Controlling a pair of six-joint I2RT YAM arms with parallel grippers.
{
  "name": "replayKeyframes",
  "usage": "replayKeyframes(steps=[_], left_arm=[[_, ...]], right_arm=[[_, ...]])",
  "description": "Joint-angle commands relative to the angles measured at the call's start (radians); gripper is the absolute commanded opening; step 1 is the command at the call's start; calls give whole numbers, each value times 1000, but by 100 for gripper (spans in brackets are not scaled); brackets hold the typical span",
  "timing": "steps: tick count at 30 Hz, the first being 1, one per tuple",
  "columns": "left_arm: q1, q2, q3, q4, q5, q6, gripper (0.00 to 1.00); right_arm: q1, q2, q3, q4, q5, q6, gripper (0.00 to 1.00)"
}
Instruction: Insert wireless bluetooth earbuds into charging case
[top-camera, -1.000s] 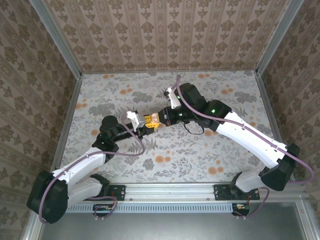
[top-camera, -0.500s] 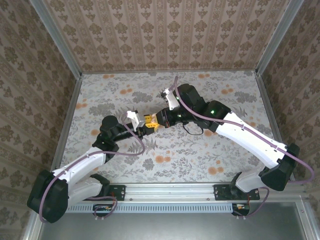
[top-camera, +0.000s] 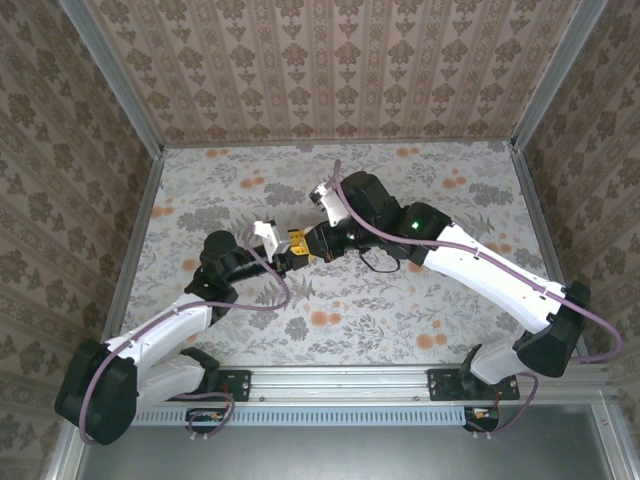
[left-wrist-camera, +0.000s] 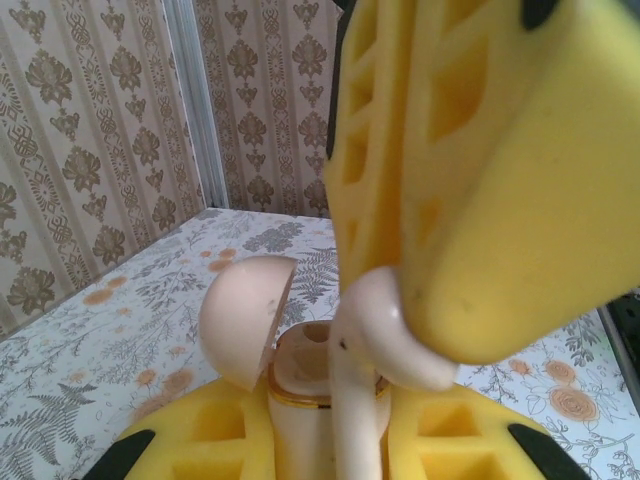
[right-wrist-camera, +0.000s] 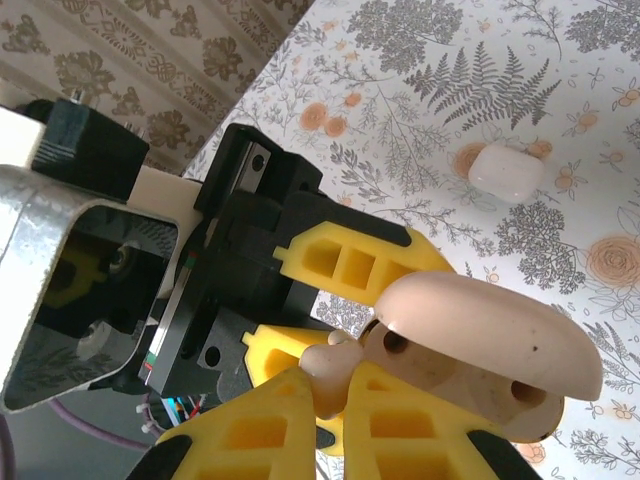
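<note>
Left end effector clamps open charging case; right end effector, gripping earbud at case mouth, should press straight (no tilt).

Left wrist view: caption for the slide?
Right jaws hold an earbud at the open charging case clamped in left jaws.

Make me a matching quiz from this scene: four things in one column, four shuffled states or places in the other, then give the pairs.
Things:
1. case lid
2. earbud
3. left gripper
4. small white piece

States:
A. lying on the table
B. shut on the charging case
C. hinged open
D. pinched by the right gripper

Pairs: 1-C, 2-D, 3-B, 4-A
</note>
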Motion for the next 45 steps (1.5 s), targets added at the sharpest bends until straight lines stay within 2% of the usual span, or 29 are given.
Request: replayKeyframes(steps=[1, 20, 45], left_arm=[[3, -3, 9, 53, 20, -19, 0], [3, -11, 4, 52, 22, -26, 0], [1, 1, 12, 61, 28, -30, 0]], right_arm=[[0, -15, -2, -31, 45, -22, 10], [-3, -54, -24, -20, 94, -28, 10], [3, 7, -1, -50, 45, -86, 10]])
